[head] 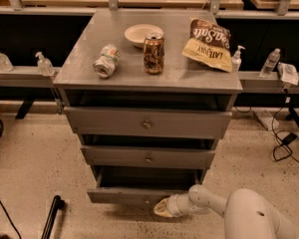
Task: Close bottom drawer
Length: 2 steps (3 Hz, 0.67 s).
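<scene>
The bottom drawer is the narrowest grey front of three in the grey cabinet. It stands pulled out a little, with a dark gap above its front. My gripper is at floor level, at the right part of the drawer's front, touching or almost touching it. My white arm reaches in from the lower right. The drawer's knob is visible just left of the gripper tip.
The middle drawer and top drawer sit above. On the cabinet top are a bowl, a brown can, a crushed bottle and a chip bag. A black pole leans at lower left. Cables lie at right.
</scene>
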{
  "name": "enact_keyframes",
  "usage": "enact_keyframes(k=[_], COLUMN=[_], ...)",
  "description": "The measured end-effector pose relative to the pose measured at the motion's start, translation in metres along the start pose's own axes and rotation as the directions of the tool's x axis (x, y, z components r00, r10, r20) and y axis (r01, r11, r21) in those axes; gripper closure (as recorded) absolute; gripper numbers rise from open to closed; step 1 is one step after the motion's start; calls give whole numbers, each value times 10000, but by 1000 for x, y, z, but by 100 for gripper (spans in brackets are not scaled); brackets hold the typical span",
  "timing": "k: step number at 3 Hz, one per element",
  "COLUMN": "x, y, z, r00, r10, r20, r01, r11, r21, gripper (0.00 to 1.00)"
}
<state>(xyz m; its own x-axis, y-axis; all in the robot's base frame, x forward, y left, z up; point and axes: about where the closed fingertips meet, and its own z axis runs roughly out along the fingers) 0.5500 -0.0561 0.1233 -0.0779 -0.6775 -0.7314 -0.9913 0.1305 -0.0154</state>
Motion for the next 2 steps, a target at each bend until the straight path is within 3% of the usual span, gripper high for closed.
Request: enact_keyframes(k=[1, 2], x=[0, 3], y=[0, -28], z=[1, 5], r00=[10000, 9998], r10=[-6, 111], r20=[12, 179], r01=[6, -119], r11=[10000, 9990], r21=[17, 440], gripper=[100, 100])
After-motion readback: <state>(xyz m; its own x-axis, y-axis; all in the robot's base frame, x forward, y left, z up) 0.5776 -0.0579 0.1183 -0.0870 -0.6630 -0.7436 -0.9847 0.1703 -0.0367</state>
